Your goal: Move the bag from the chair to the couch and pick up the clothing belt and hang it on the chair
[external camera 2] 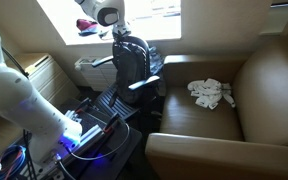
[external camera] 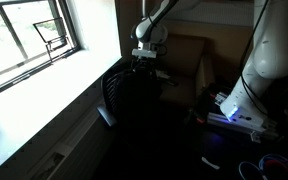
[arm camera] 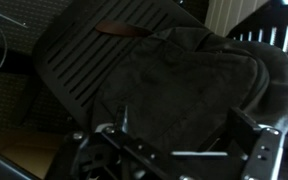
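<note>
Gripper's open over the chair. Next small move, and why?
Probably lower straight down onto the bag, then close on a top fold. The gripper hangs open just above it with nothing held, and the bag sits on the chair, not yet moved to the couch.

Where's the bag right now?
The bag sits on the chair, under the open end effector; in an exterior view the couch is to its right.
</note>
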